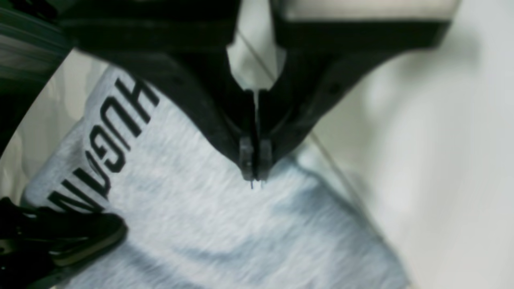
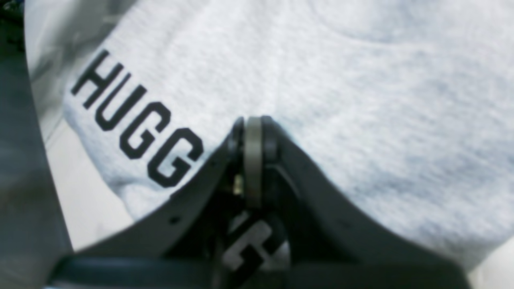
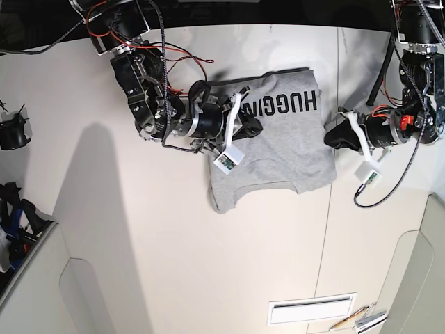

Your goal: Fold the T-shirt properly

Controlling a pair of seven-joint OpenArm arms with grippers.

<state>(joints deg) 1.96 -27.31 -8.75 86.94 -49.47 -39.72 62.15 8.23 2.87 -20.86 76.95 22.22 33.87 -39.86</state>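
Heather-grey knit T-shirt (image 3: pixel 278 149), black block lettering upward, lies partly folded near the white table's (image 3: pixel 174 264) far edge. Left gripper (image 1: pixel 255 176) and right gripper (image 2: pixel 253 124): fingers clenched, nothing visibly grasped.

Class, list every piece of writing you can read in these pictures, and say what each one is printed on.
"HUGGIN": black block capitals on the grey T-shirt, base view; the right gripper hides anything after that.
"HUGG": same print, right wrist view; the rest is hidden by the gripper.
"HUGGIN": same print, left wrist view, seen upside down, partly hidden.
No other text is legible.
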